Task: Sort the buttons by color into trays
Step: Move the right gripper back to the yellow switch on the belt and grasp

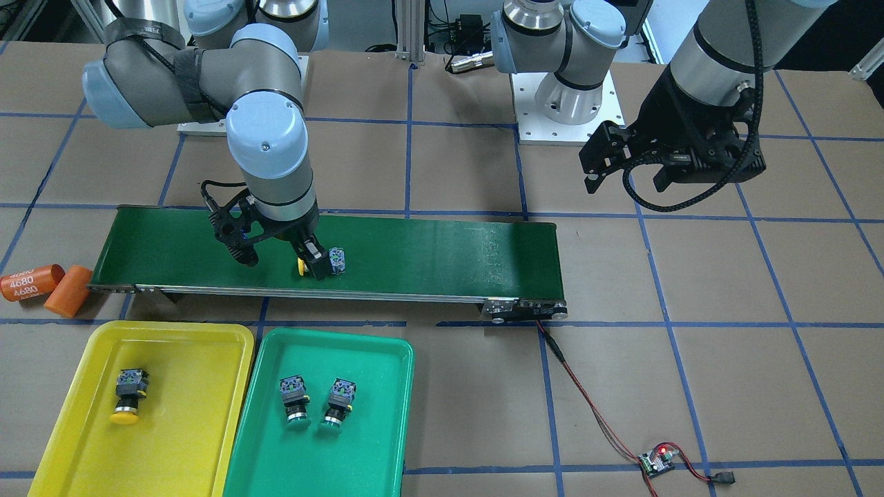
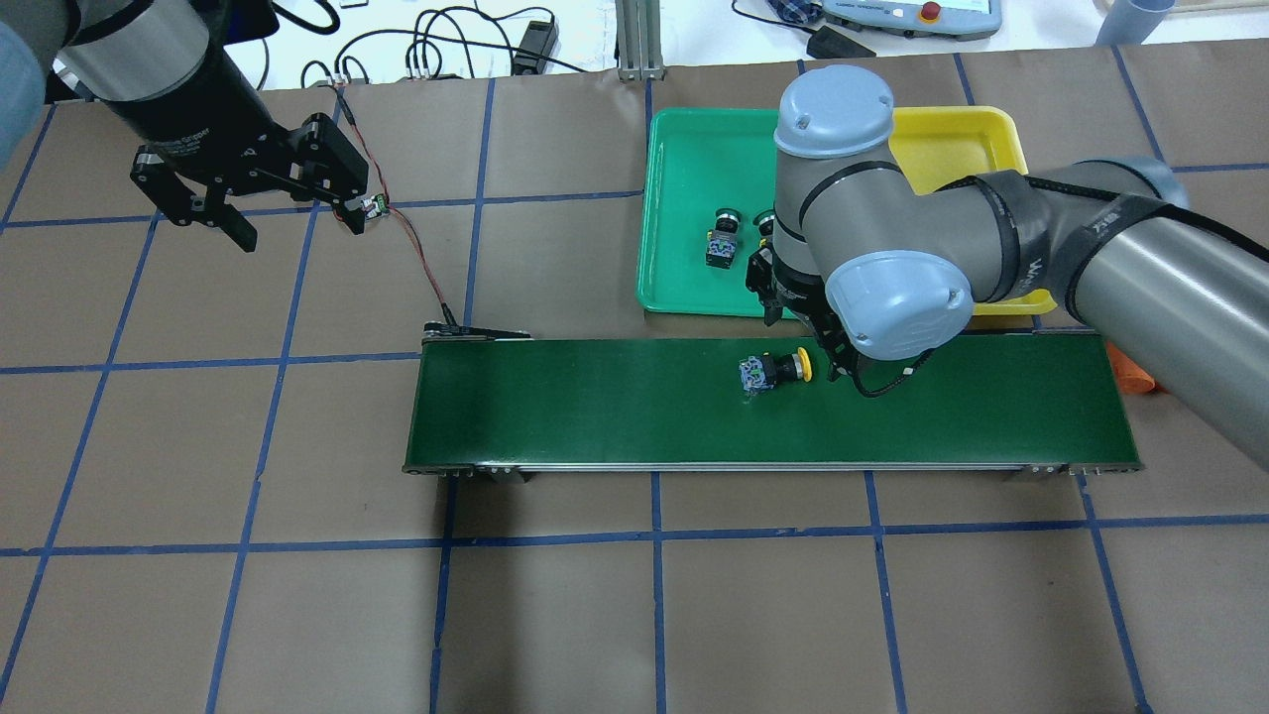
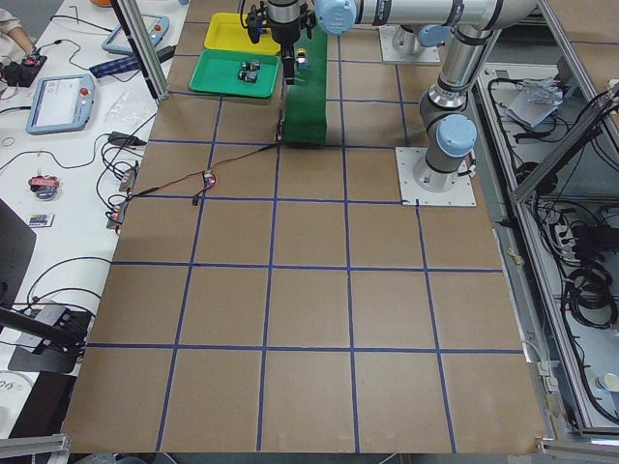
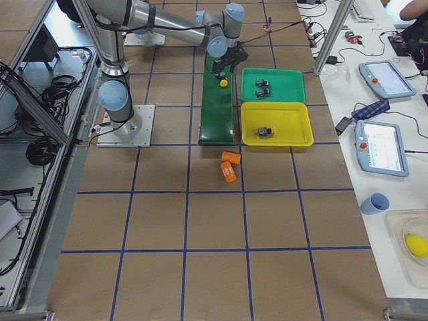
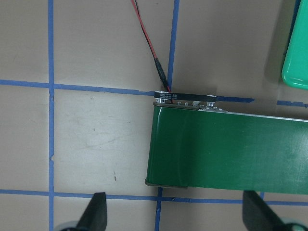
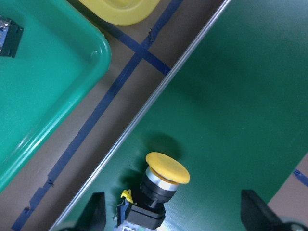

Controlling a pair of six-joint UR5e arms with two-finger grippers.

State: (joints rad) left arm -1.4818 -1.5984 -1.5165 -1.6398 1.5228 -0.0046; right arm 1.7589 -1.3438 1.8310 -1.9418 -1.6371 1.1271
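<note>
On the belt, yellow button lies under right tool.

Both arms are built of matt silver-grey tubes joined by rounded housings with pale blue caps. The cap on the right arm carries a few small dark screws. Two black straps wrap that arm's thick link and pin a thin black cable. A dark logo, probably the maker's mark, runs along its tube. The left arm ends in a black collar with small white lettering, and a braided black cable loops beneath it. Its base flares into a pale cone on a white square plate. The left gripper and right gripper are black with flat dark fingers
</note>
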